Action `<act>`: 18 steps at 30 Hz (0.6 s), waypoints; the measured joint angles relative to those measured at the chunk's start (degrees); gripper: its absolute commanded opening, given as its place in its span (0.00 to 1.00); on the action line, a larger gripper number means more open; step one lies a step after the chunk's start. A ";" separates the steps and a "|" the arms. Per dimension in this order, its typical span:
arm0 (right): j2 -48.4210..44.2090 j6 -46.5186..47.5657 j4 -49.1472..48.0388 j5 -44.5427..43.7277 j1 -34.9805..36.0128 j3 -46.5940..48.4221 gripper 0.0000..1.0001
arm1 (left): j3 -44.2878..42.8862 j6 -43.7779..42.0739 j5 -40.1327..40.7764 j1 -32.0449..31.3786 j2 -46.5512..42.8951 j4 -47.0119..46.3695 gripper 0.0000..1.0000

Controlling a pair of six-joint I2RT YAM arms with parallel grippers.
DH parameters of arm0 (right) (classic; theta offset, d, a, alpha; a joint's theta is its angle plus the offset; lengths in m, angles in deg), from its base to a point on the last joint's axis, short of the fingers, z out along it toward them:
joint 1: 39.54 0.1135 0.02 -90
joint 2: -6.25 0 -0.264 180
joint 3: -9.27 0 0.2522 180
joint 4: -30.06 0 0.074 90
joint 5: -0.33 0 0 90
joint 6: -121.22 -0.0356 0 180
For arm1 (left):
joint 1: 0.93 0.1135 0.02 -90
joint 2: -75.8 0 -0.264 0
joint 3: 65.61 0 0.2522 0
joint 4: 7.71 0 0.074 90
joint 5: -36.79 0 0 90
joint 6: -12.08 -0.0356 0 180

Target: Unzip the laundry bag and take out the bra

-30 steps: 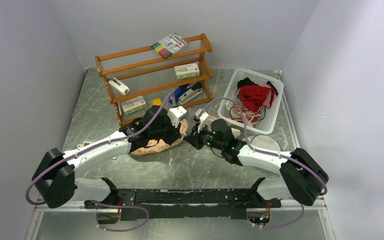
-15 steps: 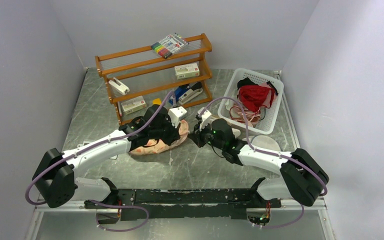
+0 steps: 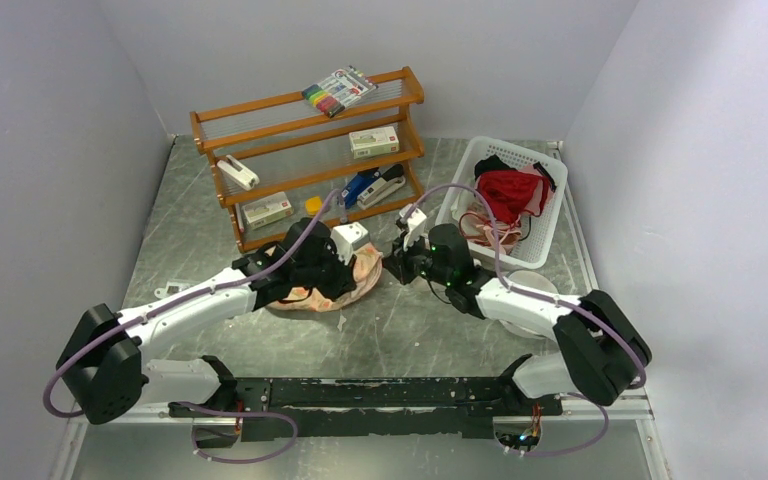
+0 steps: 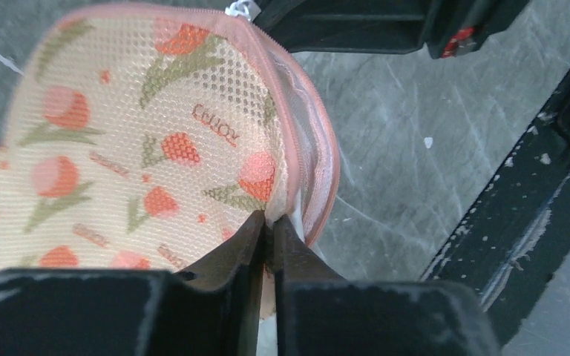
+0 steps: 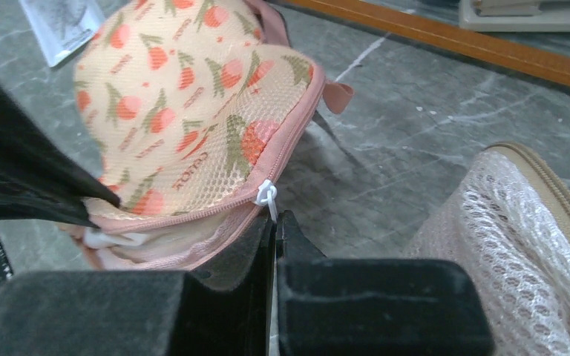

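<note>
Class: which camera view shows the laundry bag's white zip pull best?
Right wrist view: the zip pull is large and central. Left wrist view shows only a white bit at its top edge; top view: too small.

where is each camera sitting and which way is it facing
Top external: above and behind the arms, facing down at the table; both arms show, bases at the bottom edge.
Left wrist: on the left arm, facing along the left pincer, which is shut on the edge of the laundry bag.
Right wrist: on the right arm, facing along the right pincer, shut on the white zip pull.
Shared: both wrist views show the laundry bag and its pink zip edge.
</note>
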 measured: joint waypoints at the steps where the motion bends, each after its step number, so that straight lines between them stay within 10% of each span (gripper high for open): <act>1: -0.68 0.17 0.13 0.81 0.04 -0.17 0.00 | 0.35 0.24 -0.31 0.00 0.00 -0.07 0.33; 6: -5.53 0.28 0.81 4.02 0.35 -2.69 0.00 | 1.44 1.92 -3.23 0.00 -0.76 -0.76 0.52; 9: -7.67 -0.50 0.87 5.53 0.83 -3.85 0.00 | 1.64 3.74 -5.42 0.00 -2.21 -2.69 0.83; 18: -10.64 -4.55 0.24 8.76 2.84 -7.72 0.00 | 0.83 8.48 -4.83 0.00 -1.92 -7.26 0.66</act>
